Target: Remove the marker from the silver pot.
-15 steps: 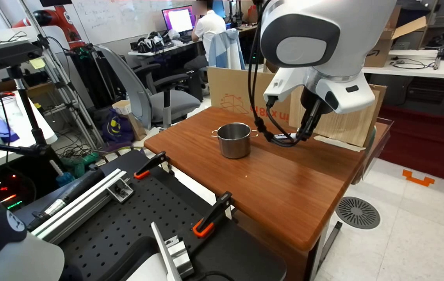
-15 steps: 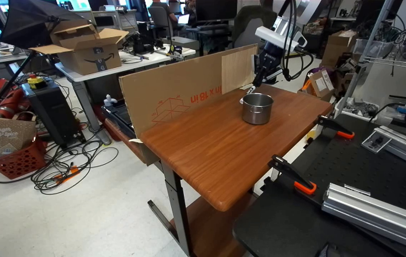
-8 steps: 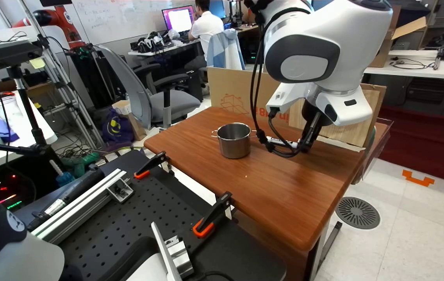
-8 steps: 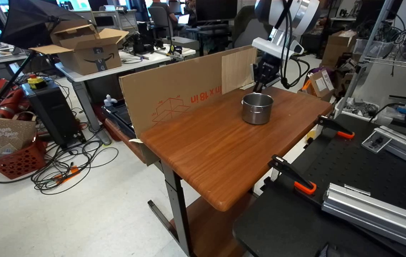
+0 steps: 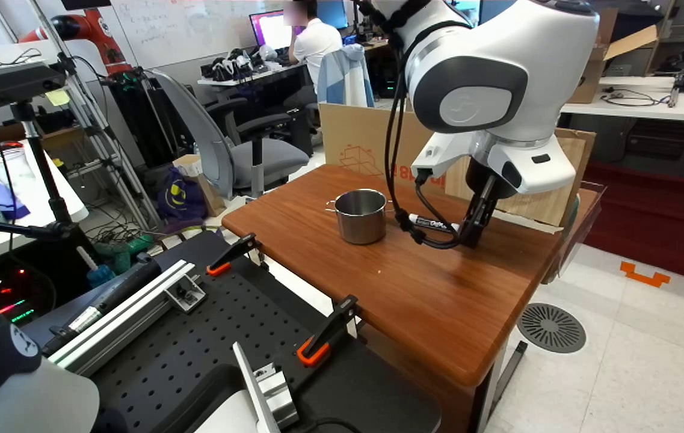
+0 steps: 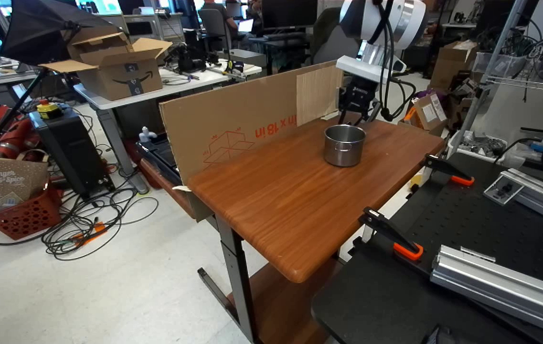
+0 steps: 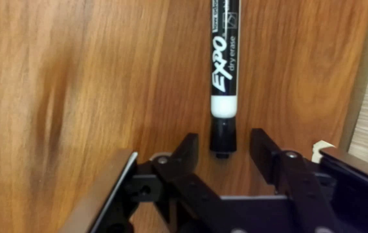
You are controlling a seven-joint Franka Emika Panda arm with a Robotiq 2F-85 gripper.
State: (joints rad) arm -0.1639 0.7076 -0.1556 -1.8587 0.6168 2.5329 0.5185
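The silver pot [image 5: 362,227] stands upright on the brown table [image 5: 438,282]; the pot also shows in an exterior view [image 6: 344,154]. The marker [image 7: 225,61], black and white with EXPO lettering, lies on the table beside the pot, and also shows in an exterior view [image 5: 431,222], partly behind cables. My gripper [image 7: 224,147] is open, its black fingers on either side of the marker's black end with gaps on both sides. The gripper [image 5: 470,237] is low over the table in an exterior view. In an exterior view the fingers [image 6: 350,120] are apart behind the pot, and the marker is hidden there.
A cardboard panel [image 6: 233,126] with a wood-grain piece [image 6: 320,94] stands along the table's far edge. Black clamps with orange pads [image 5: 329,331] grip the near edge beside a black perforated board [image 5: 227,337]. Black cables [image 5: 399,150] hang from the arm by the pot.
My gripper was holding the marker above the table. It has moved down, and its fingers have opened. The marker now lies on the table between them. The pot has not moved.
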